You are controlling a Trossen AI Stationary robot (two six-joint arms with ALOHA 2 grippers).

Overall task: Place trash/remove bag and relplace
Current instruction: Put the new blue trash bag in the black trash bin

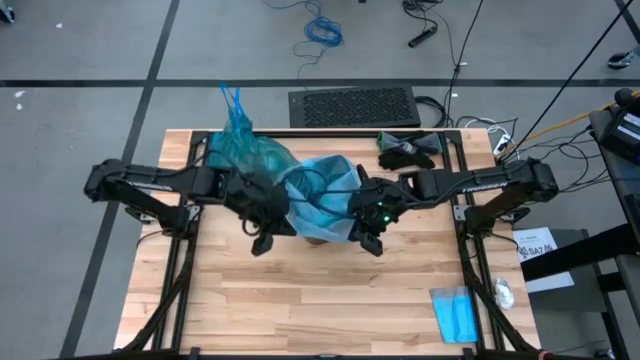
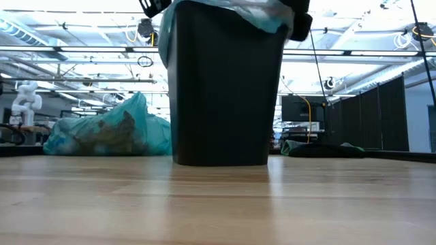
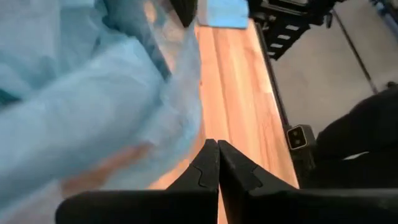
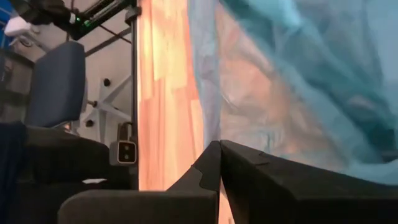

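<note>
Replacement step: a pale blue liner (image 1: 325, 190) drapes over the black bin (image 2: 225, 88); the filled teal bag (image 1: 240, 150) lies behind. Left gripper (image 3: 217, 163) and right gripper (image 4: 219, 163) flank the rim, both clenched, the right one pinching the liner's edge; next, regrasp and seat the liner.

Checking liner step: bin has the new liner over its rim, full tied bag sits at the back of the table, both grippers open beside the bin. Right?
Not quite. Both grippers are shut, not open: the left gripper and right gripper show fingers pressed together in the wrist views. The rest holds: the liner drapes over the rim of the bin, and the full bag sits at the back of the table.
</note>
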